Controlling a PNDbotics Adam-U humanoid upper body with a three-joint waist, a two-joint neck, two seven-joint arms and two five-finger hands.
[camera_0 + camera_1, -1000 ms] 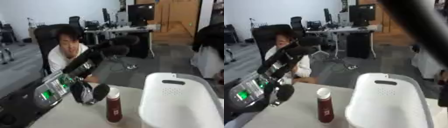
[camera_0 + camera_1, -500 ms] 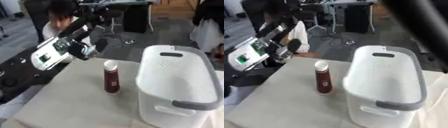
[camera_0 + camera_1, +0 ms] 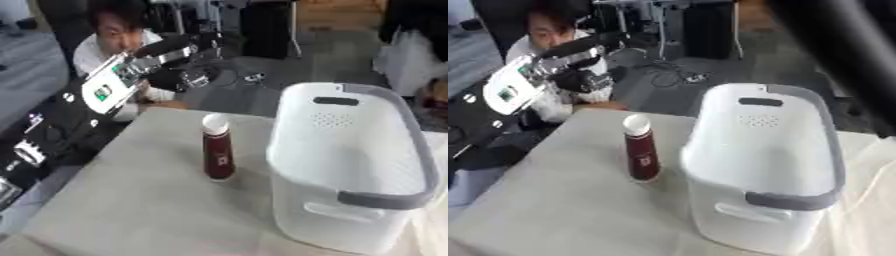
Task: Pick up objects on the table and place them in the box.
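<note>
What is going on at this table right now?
A humanoid robot is set to clear a table into a white basket with a grey rim. Only one item shows on the cloth-covered table: a dark red bottle with a white cap, standing upright just left of the basket and untouched. The robot's left hand hangs raised beyond the table's far left edge, above bottle height, holding nothing; its fingers are too blurred to read. A dark blurred thing close to the lens crosses the right eye view's upper right corner.
</note>
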